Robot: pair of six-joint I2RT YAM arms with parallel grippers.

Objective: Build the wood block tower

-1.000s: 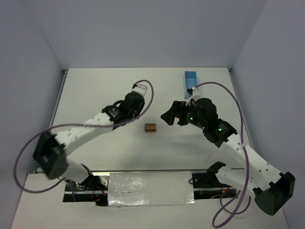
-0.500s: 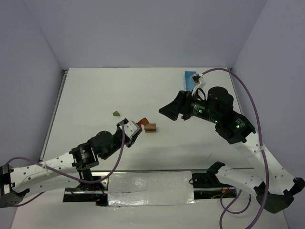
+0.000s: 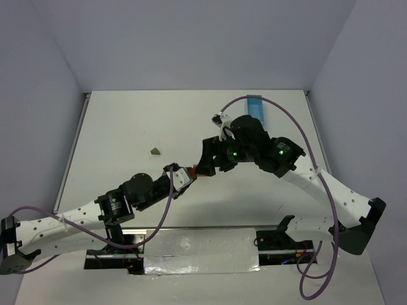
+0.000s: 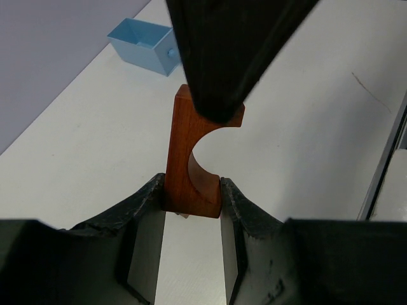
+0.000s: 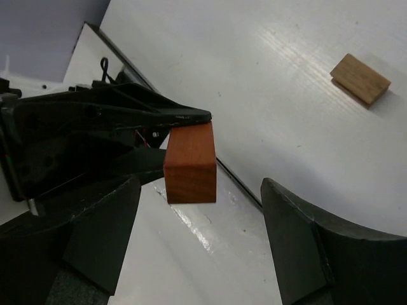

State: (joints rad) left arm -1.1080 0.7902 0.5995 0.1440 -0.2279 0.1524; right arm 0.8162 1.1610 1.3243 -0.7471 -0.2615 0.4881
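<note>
Meeting above mid-table in the top view, the left gripper [image 3: 183, 176] and right gripper [image 3: 206, 164] flanked the orange arch [image 3: 191, 172]. From the left wrist, that claw clenched the arch's foot. From the right wrist, jaws stood released either side of its free end, untouching. Likely a handover: right must close before left lets go.

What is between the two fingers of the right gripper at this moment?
The reddish-orange arch piece, clamped by the left gripper, hangs in the gap and touches neither side, as the right wrist view shows.
</note>
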